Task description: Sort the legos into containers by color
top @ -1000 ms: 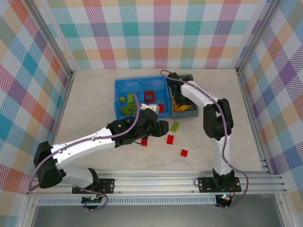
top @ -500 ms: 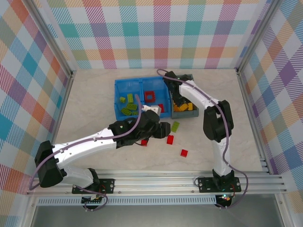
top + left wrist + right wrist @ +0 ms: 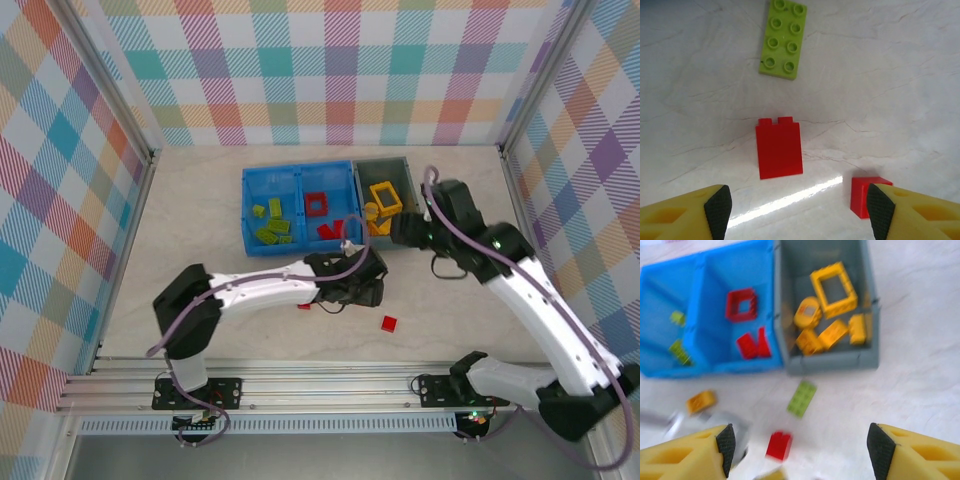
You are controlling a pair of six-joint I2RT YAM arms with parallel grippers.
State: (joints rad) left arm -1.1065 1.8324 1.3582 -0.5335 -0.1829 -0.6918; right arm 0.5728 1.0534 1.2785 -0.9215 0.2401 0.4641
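Bricks [image 3: 388, 323] lie loose on the table [image 3: 200, 200]; one red brick [image 3: 779, 148] sits under the left gripper [image 3: 800, 212], jaws wide, empty. Likewise wide and empty, the right gripper [image 3: 800, 452] hangs near the grey bin [image 3: 830, 362].

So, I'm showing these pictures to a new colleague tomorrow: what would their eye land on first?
Most likely the colour-sorted bins: the blue bin holds green bricks in its left compartment and a red frame in its right, and the grey bin beside it holds a yellow frame. Then the strays: a red brick and a green brick lying loose ahead of the open left gripper.
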